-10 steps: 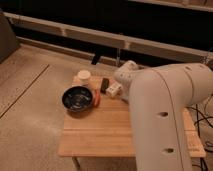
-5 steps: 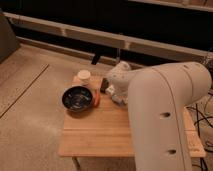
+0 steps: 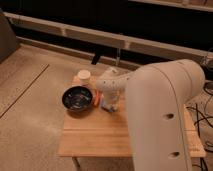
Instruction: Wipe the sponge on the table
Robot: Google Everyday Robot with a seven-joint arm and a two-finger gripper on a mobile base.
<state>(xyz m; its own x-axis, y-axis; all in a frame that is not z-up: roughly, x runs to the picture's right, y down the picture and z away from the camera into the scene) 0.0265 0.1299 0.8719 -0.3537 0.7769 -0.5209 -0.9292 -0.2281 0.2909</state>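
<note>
My gripper (image 3: 109,96) is low over the sponge (image 3: 106,107) on the table (image 3: 100,136), middle of the frame, so wiping looks under way; I cannot tell if it is open or closed

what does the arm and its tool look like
The arm is bulky, smooth and off-white, with rounded segments and two small dark dots on its near link. Its tool sits low over the table, near the dark bowl.
</note>
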